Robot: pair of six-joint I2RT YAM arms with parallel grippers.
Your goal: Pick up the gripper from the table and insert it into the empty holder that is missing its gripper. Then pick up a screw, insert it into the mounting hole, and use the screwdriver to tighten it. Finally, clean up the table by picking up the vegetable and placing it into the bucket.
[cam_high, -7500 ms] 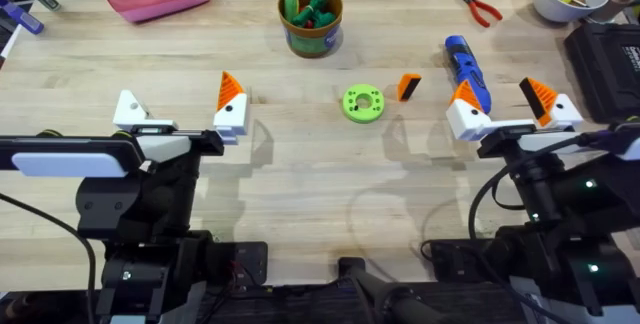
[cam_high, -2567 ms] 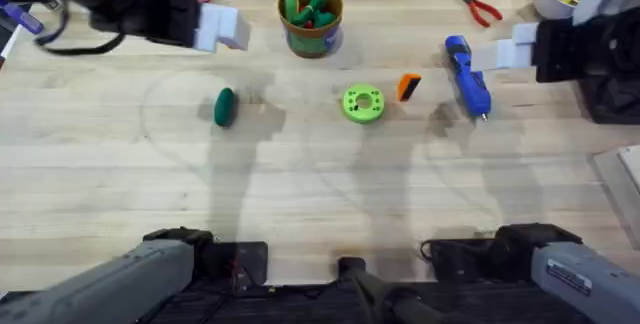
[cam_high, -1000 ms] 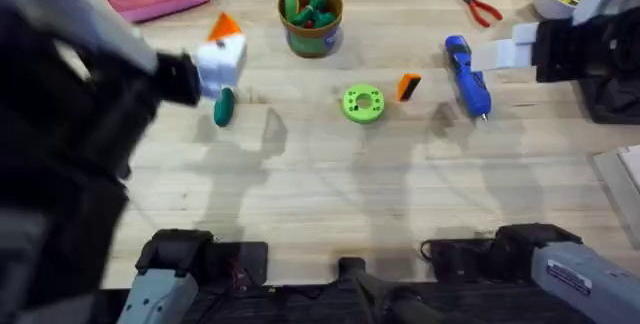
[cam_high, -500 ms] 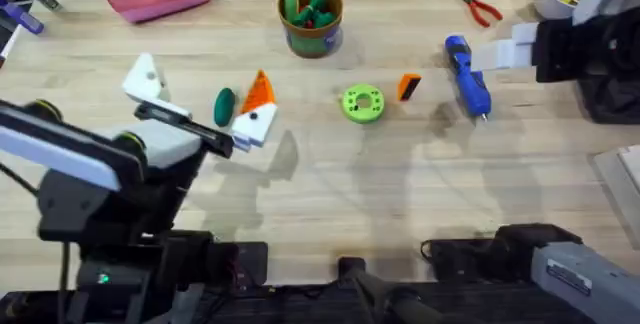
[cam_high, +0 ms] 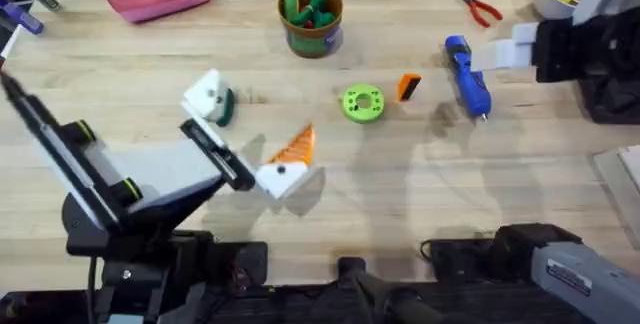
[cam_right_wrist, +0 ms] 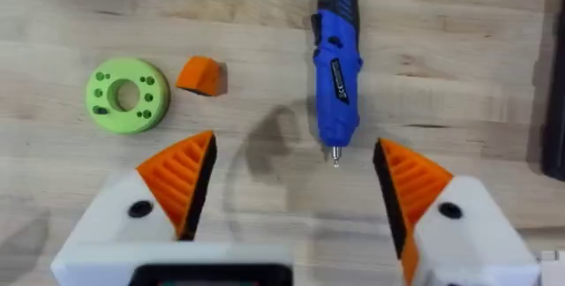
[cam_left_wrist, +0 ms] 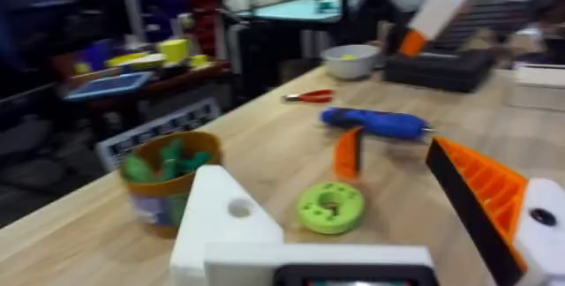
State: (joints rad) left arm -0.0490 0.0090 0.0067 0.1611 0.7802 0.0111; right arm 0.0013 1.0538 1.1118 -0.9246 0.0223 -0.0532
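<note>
Hovering with jaws spread and empty above the screwdriver point(cam_right_wrist: 336, 56), the right gripper point(cam_right_wrist: 291, 184) appears poised to fetch the small orange block point(cam_high: 408, 86) beside a green disc point(cam_high: 363, 103), while the left gripper point(cam_high: 250, 129), open and empty, presents the holder point(cam_high: 205, 95).

Overhead looks down over the whole bench point(cam_high: 400, 214); right wrist stares straight down, left wrist low across; all share the screwdriver point(cam_high: 466, 73).
</note>
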